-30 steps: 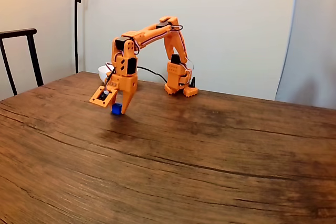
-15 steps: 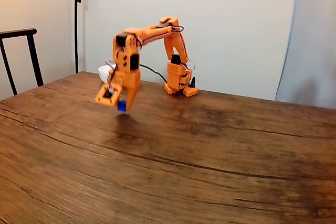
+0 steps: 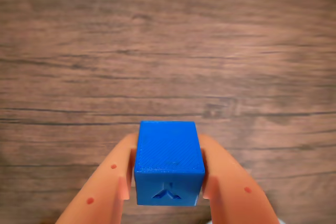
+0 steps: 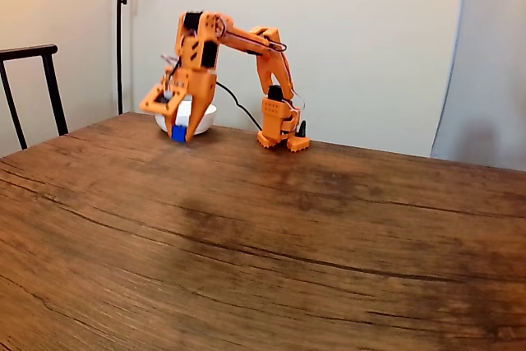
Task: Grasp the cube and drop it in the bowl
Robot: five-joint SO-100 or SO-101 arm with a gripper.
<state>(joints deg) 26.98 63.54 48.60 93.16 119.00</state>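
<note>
No readable text, labels or numbers are showing; the cube (image 3: 169,161) is bearing only a small recessed arrow-like mark on its near face.

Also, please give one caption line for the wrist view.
Orange gripper shut on a small bright-blue cube, held above the brown wooden table.

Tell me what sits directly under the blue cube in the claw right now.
In the wrist view, bare wooden table lies beneath the cube, pinched in the claw. The fixed view shows the cube lifted, with the bowl behind; the bowl's inside is hidden.
</note>
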